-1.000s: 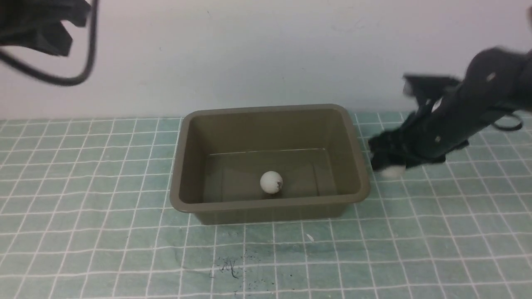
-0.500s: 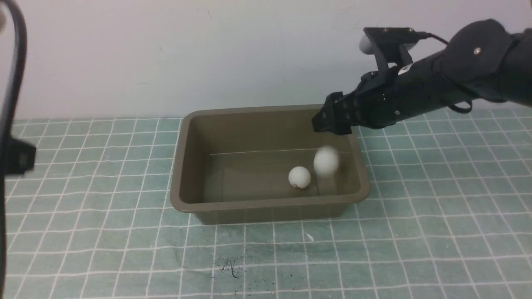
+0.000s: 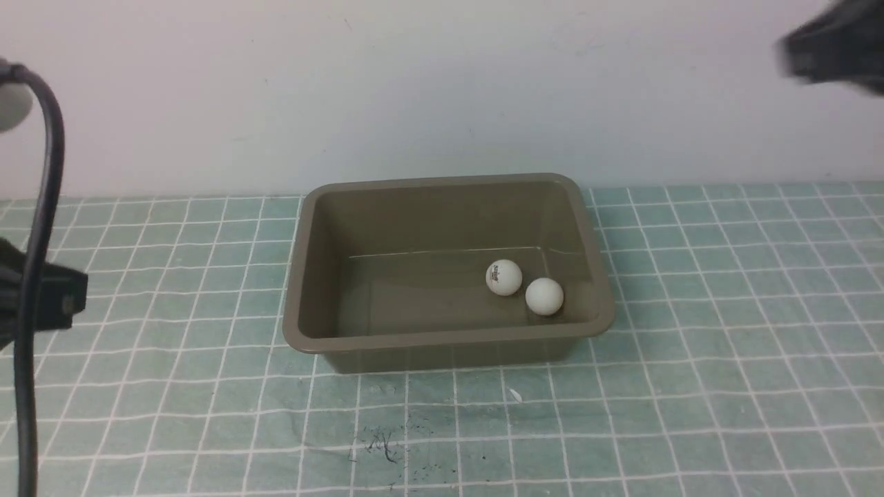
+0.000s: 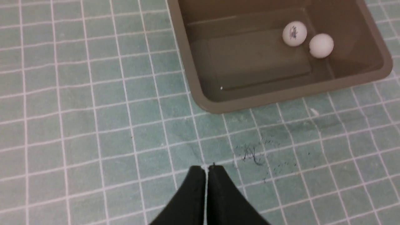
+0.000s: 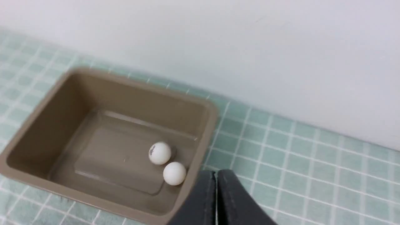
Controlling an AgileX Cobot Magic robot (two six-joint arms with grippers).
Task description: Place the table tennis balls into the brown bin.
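The brown bin (image 3: pixel 307 276) stands on the tiled cloth in the middle of the front view. Two white table tennis balls lie on its floor at the right end: one with a dark logo (image 3: pixel 503 277) and a plain one (image 3: pixel 544 297), touching or nearly so. The left wrist view shows the logo ball (image 4: pixel 294 33), the plain ball (image 4: pixel 321 46) and the bin (image 4: pixel 187 62), with my left gripper (image 4: pixel 206 168) shut and empty above the cloth. In the right wrist view my right gripper (image 5: pixel 216 173) is shut and empty, high beside the bin (image 5: pixel 37 106) and its balls (image 5: pixel 159 153) (image 5: pixel 174 173).
A green cloth with a white grid (image 3: pixel 725 345) covers the table, with dark scribble marks (image 3: pixel 380 445) in front of the bin. A pale wall (image 3: pixel 442 90) stands close behind. My left arm's cable (image 3: pixel 41 207) hangs at the left edge; my right arm (image 3: pixel 836 48) is blurred at top right.
My right gripper carried the plain ball over the bin, let it drop in, then shut and pulled away up to the right. The logo ball rolled right; my left arm shifted at the left edge.
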